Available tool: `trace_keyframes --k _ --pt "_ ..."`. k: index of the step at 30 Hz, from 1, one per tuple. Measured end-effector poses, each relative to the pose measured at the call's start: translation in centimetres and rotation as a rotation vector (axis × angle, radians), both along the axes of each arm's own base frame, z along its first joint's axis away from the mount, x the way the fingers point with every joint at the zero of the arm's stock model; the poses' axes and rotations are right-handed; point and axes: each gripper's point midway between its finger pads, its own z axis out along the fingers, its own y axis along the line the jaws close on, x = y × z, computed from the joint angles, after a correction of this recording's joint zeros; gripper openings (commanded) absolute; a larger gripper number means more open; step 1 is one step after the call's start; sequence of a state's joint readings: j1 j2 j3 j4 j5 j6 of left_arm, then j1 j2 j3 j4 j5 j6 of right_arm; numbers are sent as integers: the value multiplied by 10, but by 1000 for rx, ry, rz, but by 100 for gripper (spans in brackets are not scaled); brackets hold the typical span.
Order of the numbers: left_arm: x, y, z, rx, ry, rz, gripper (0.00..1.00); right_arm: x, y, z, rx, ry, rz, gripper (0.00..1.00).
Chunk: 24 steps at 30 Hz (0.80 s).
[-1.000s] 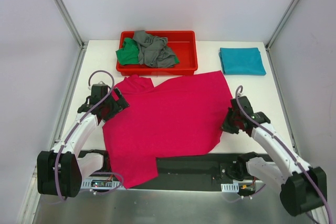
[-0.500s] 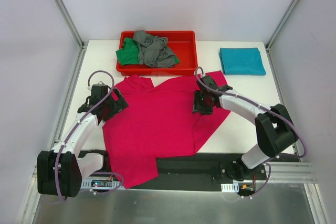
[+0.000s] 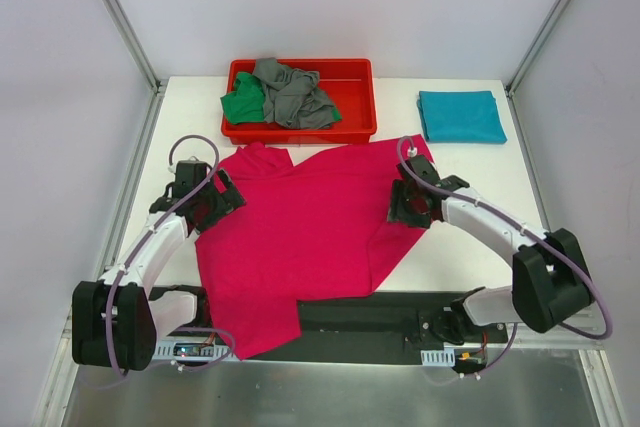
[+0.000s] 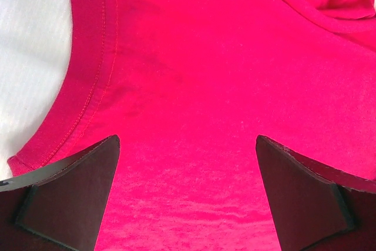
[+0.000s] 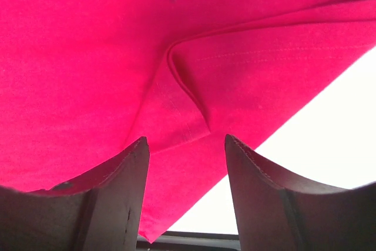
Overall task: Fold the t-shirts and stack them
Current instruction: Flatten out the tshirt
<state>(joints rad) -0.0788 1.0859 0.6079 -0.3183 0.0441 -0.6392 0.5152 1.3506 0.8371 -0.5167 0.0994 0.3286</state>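
Magenta t-shirt (image 3: pixel 300 237): I see it spread across the middle of the table (image 3: pixel 480 162). Its near-left corner runs over the front edge onto the black base rail (image 3: pixel 380 312). Its right side is turned back over the body and forms a slanted folded edge.
Left gripper (image 3: pixel 222 199): it sits low at the shirt's left edge, close to the sleeve. On my wrist feed the jaws stand wide apart, with one finger (image 4: pixel 70 198) at each lower corner and flat magenta cloth lying between and below them. A stitched hem curves past on the left, with bare table beyond it.
Right gripper (image 3: pixel 398 209): it is over the folded-back right side of the magenta shirt. The wrist feed shows the jaws parted by a moderate gap, with cloth beneath them. A small doubled corner of the fold lies just ahead of the fingertips (image 5: pixel 100 198), and white table shows to the right.
Teal t-shirt (image 3: pixel 460 115): it is folded into a neat rectangle at the far right of the table, apart from the magenta one.
Red tray (image 3: pixel 355 97): it stands at the far middle of the table, and the magenta shirt's far edge lies just beside its near wall.
Green t-shirt (image 3: pixel 242 105): it is crumpled at the tray's left end and spills over the wall.
Grey t-shirt (image 3: pixel 292 92): it is heaped in the tray, lying against the green one.
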Motion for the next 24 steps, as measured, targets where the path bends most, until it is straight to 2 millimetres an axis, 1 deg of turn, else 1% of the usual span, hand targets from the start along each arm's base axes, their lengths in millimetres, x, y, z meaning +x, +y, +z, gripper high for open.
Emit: trace_keyframes --k 2,4,6,8,10,11,14,18,19,22,24 --pt "0 0 -2 1 6 0 99 2 0 -8 -7 19 -2 56" --pt "0 0 -2 1 10 0 99 3 1 -16 -15 43 4 52" --pt "0 0 -3 1 12 0 99 3 4 -27 -24 76 15 49" --pt "-1 0 -3 1 14 1 99 3 5 -36 -31 100 19 43" --pt "-1 0 -4 2 16 0 99 2 5 -41 -38 110 21 30" --pt "-1 0 -5 2 18 0 99 3 5 -41 -38 109 22 25" --pt "-1 0 -7 2 27 1 99 5 7 -41 -29 97 28 21" --pt "-2 0 -11 4 44 1 99 5 6 -38 -32 86 30 3" --pt "-2 0 -12 4 48 1 99 5 5 -37 -33 81 30 1" --pt "-2 0 -13 5 54 0 99 4 0 -29 -51 62 17 1" --pt "-2 0 -13 5 53 1 99 1 -8 -23 -79 53 -2 1"
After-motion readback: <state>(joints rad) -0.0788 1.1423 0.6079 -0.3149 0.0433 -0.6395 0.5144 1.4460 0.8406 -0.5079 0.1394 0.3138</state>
